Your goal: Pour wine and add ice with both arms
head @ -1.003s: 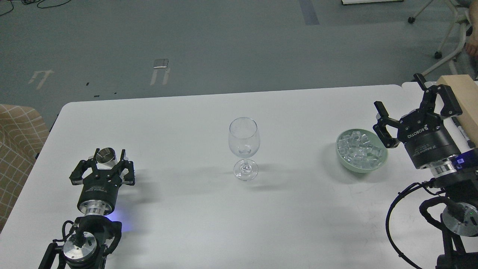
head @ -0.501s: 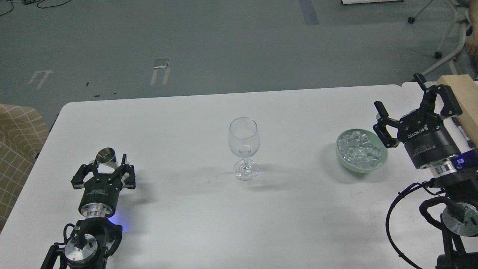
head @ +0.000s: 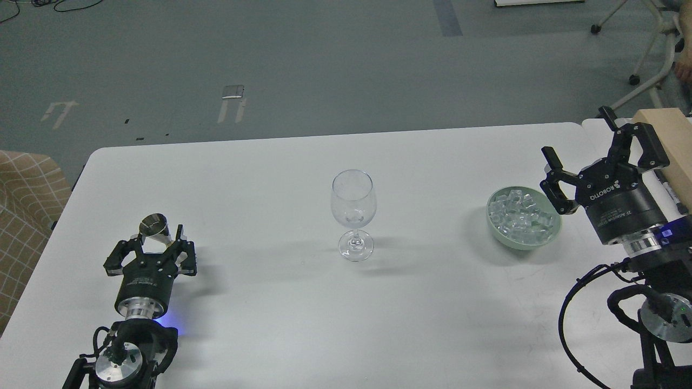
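An empty clear stemmed wine glass (head: 352, 208) stands upright at the middle of the white table (head: 432, 302). The ice (head: 520, 214), several small clear cubes, fills a pale green bowl (head: 523, 244) to the right. A small shiny metal cup (head: 154, 226) stands at the left. My left gripper (head: 156, 239) is open and empty, its fingertips just short of the cup on the near side. My right gripper (head: 576, 133) is open and empty, held above the table just right of the bowl.
A light wooden box (head: 669, 141) stands at the table's right edge behind my right arm. A checkered cushion (head: 21, 216) lies off the table's left side. Chair legs with castors (head: 643, 48) stand on the floor at the far right.
My left gripper has come down a little, and the metal cup is still at its fingertips. The cup, glass, bowl and right arm have not moved.
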You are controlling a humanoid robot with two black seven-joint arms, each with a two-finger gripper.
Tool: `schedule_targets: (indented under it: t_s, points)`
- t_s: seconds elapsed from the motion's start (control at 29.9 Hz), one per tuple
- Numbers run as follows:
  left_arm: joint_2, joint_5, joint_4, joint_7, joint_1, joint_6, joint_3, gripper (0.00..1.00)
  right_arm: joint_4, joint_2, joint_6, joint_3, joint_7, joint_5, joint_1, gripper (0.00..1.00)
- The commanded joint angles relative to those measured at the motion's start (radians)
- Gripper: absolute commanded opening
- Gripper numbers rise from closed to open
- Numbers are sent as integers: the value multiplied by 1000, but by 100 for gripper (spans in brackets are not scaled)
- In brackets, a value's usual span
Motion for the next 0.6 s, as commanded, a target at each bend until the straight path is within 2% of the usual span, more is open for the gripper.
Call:
schedule_targets:
  t_s: [0.0, 0.57]
  points:
    - [0, 0, 6, 1, 0, 0, 0, 64, 3, 0, 0, 0, 0, 0, -3, 100]
    - [0, 6, 29, -5, -3, -6, 2, 59, 6, 0, 0, 2, 0, 0, -7, 100]
